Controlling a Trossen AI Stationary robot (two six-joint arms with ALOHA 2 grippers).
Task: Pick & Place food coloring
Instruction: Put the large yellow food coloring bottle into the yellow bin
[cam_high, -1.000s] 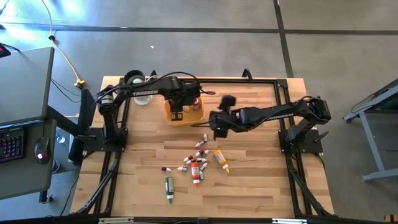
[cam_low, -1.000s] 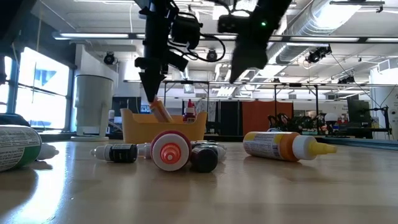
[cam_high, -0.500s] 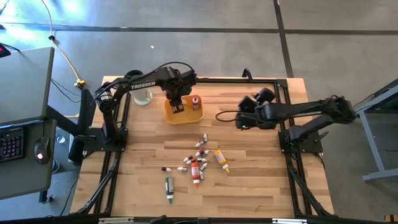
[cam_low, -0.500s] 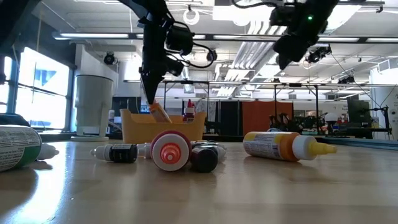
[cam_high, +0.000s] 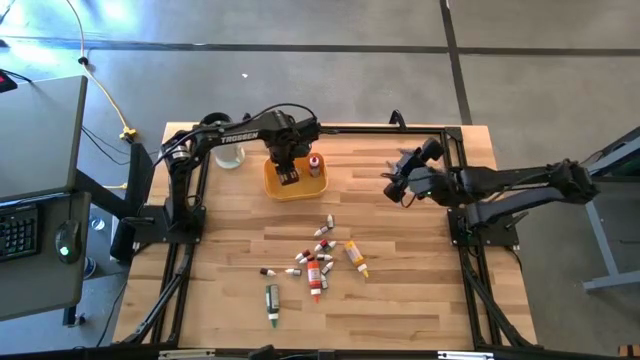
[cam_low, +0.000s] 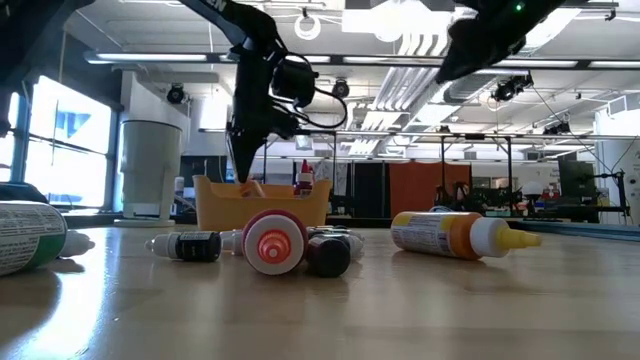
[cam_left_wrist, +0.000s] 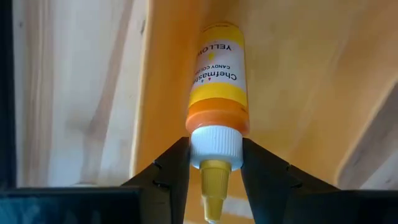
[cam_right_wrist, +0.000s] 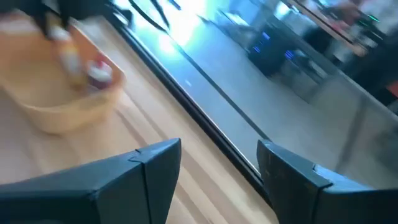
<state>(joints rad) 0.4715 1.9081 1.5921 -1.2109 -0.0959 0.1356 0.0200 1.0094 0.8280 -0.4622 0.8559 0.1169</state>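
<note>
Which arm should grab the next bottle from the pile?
Right. The right gripper is open and empty, while the left gripper is over the tray with the yellow bottle between its fingers.

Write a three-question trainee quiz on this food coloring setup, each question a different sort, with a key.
1. True or false: the left end effector has its fingers on either side of the white cap of a yellow bottle inside the tray.
2. Multiple choice: where is the right end effector? A) down among the loose bottles B) raised over bare table on the right side C) inside the tray
3. Fill in: beside the yellow bottle, the tray holds a second bottle, coloured ____.

Key: 1 true; 2 B; 3 red
</note>
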